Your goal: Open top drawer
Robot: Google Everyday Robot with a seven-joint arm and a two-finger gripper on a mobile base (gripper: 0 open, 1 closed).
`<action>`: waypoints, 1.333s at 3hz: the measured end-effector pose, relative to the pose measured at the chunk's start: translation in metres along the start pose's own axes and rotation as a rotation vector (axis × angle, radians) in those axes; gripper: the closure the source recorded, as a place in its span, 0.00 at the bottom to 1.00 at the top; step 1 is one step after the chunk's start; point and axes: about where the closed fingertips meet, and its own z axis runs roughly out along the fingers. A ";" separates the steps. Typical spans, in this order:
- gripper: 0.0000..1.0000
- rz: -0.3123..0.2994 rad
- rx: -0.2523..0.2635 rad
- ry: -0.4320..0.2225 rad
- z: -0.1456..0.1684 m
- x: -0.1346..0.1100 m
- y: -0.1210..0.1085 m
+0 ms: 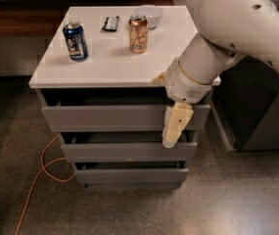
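The top drawer (104, 118) is the wide grey flat front just under the white tabletop (109, 67), with a dark gap above it. My gripper (163, 110) is at the drawer's right end. One cream finger (175, 126) hangs down in front of the drawer front, its tip reaching the middle drawer. The other finger (158, 77) shows at the tabletop's front edge. The fingers stand apart, open, holding nothing. My white arm covers the cabinet's right corner.
On the tabletop stand a blue can (75, 41), a gold can (138, 33), a small black object (110, 23) and a white bowl (149, 14). Two lower grey drawers (124, 152) sit below. An orange cable (36, 180) lies on the floor at left. A dark cabinet (261, 106) stands at right.
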 end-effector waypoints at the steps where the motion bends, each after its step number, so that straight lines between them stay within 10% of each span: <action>1: 0.00 -0.026 -0.027 0.010 0.025 -0.010 -0.002; 4: 0.00 -0.021 0.005 0.076 0.109 -0.024 -0.037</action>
